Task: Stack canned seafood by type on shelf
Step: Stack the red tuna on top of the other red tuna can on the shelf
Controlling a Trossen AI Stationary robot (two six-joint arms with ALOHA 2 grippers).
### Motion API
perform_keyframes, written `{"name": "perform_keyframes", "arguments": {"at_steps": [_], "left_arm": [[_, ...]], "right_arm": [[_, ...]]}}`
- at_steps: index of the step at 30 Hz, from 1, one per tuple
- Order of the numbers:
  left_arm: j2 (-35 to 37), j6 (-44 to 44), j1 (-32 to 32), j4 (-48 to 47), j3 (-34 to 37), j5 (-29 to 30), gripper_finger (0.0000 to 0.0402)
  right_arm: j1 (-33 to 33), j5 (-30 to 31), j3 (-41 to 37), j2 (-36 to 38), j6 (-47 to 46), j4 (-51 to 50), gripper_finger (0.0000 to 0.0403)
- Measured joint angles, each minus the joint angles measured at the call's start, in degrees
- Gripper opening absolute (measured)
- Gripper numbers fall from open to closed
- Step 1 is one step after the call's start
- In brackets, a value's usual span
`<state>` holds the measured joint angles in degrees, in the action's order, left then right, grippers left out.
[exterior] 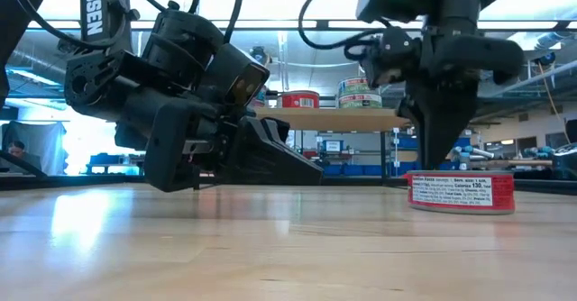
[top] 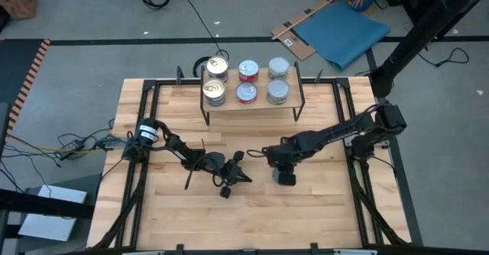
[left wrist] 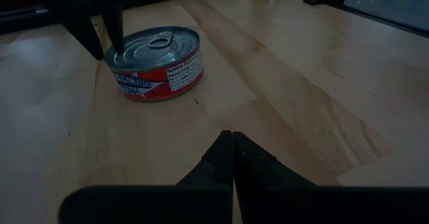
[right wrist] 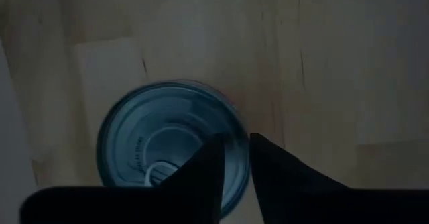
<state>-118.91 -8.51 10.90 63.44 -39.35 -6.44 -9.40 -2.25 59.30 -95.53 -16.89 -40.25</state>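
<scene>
Low view: right hand (exterior: 439,161) narrowly parted over round red-labelled tin (exterior: 461,192).

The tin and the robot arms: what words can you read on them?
"OSSEN" in white letters on the left arm; the start is cut off.
"Calories 130" in the small print on the red tin on the table; the rest is too small.
The red tin's front label reads "TUNA" in the left wrist view.
The shelf tins: unreadable.

We see a blue mat (top: 345,35) and cardboard (top: 294,35) on the floor beyond the table (top: 321,209), cables (top: 76,144) left.
</scene>
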Motion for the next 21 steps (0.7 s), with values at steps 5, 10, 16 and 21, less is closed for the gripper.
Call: {"name": "perform_keyframes", "arguments": {"at_steps": [5, 10, 16, 21], "left_arm": [[0.0, 0.1, 0.0, -0.3, 0.0, 0.0, 0.0006], [0.0, 0.1, 0.0, -0.3, 0.0, 0.0, 0.0006], [0.0, 0.2, 0.0, -0.3, 0.0, 0.0, 0.0006], [0.0, 1.2, 0.0, -0.3, 0.0, 0.0, 0.0006]], "right_arm": [[1.5, -0.7, -1.9, 0.0, 0.3, 0.6, 0.0048], [2.6, -1.5, -2.4, 0.1, -4.2, 0.5, 0.0007], [3.1, -3.6, -2.5, 0.1, -16.6, 0.5, 0.0005], [3.8, -9.1, -2.5, 0.1, -24.5, 0.2, 0.0003]]}}
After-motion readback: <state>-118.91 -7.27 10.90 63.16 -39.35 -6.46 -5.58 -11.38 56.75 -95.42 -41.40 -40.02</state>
